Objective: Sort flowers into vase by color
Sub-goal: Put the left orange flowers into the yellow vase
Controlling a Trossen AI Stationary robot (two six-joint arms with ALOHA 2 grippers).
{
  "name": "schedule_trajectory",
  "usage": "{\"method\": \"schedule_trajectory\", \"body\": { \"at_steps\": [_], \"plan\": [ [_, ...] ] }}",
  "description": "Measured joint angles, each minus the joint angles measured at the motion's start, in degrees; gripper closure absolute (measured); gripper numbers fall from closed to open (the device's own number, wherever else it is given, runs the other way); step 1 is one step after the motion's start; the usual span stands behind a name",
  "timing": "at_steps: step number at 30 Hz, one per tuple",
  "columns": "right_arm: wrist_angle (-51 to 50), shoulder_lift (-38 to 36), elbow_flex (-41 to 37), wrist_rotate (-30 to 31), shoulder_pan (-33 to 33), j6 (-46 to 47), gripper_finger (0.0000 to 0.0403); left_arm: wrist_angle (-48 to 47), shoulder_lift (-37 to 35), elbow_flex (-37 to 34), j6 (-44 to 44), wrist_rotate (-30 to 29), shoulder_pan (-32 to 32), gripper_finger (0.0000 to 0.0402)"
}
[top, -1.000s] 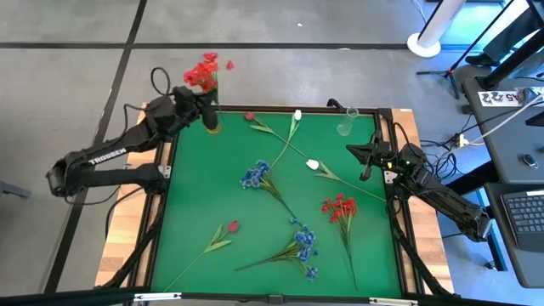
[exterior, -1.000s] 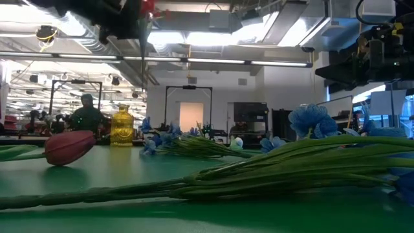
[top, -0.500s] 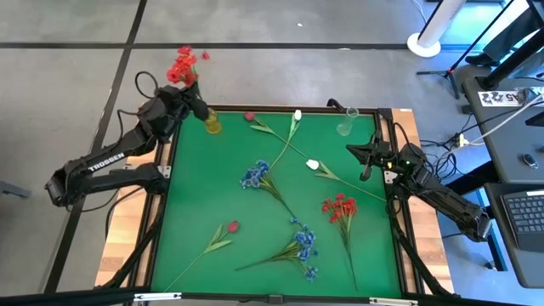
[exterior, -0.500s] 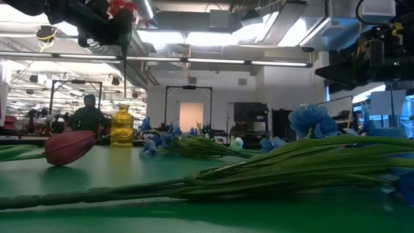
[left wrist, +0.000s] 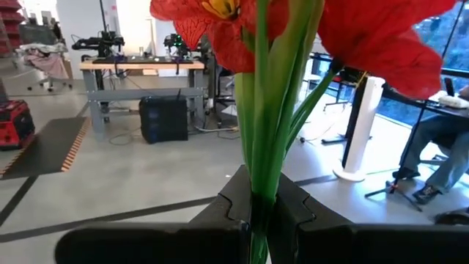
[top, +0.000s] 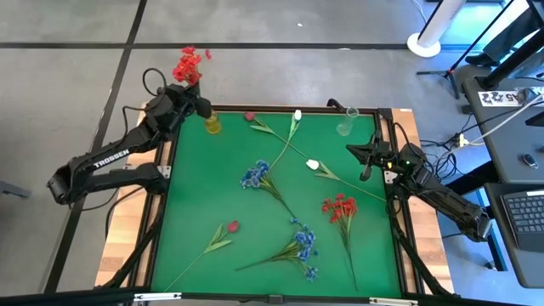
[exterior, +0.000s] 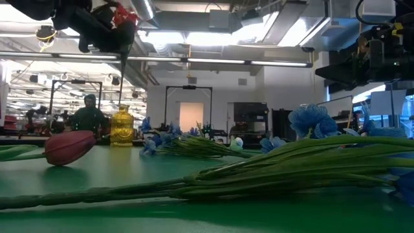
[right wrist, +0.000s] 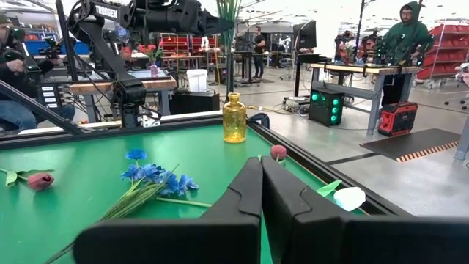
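My left gripper (top: 192, 100) is raised over the table's far left corner, shut on a red blossom cluster flower (top: 189, 65). The flower stands right above the yellow vase (top: 212, 124) in the low view. My right gripper (top: 366, 161) waits shut at the table's right edge. Lying flat on the green mat are two blue clusters (top: 253, 176) (top: 303, 245), a red cluster (top: 339, 207), red-pink tulips (top: 231, 227) (top: 249, 116) and white tulips (top: 297, 115) (top: 313, 165). A clear vase (top: 345, 126) stands at the far edge. My left gripper pinches the red flower's green stems (left wrist: 261, 198) between its two fingers, a short way below the blossoms (left wrist: 220, 26). The fingers (exterior: 107, 40) lie level across the stem. The flower is upright and lifted clear, its lower stem (exterior: 123, 65) hanging below the fingers above the table.
A raised black frame (top: 393, 153) runs around the mat. The crossing stems of the tulips and clusters cover the mat's middle and right. Bare mat (top: 195, 187) lies on the left side. People (exterior: 87, 113) and workbenches show in the room beyond.
My left gripper has carried the red flower from over the yellow vase toward the table's left edge, then eased slightly back right. The flower stays upright in the hold. The right arm has kept still.
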Motion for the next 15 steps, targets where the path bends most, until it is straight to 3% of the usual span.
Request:
{"method": "schedule_trajectory", "body": {
  "at_steps": [15],
  "plan": [
    [0.00, 0.00, 0.00, 0.00, -0.01, -0.01, 0.0402, 5.13, 3.88, -0.01, 0.35, 2.78, 0.75, 0.0390]
  ]
}}
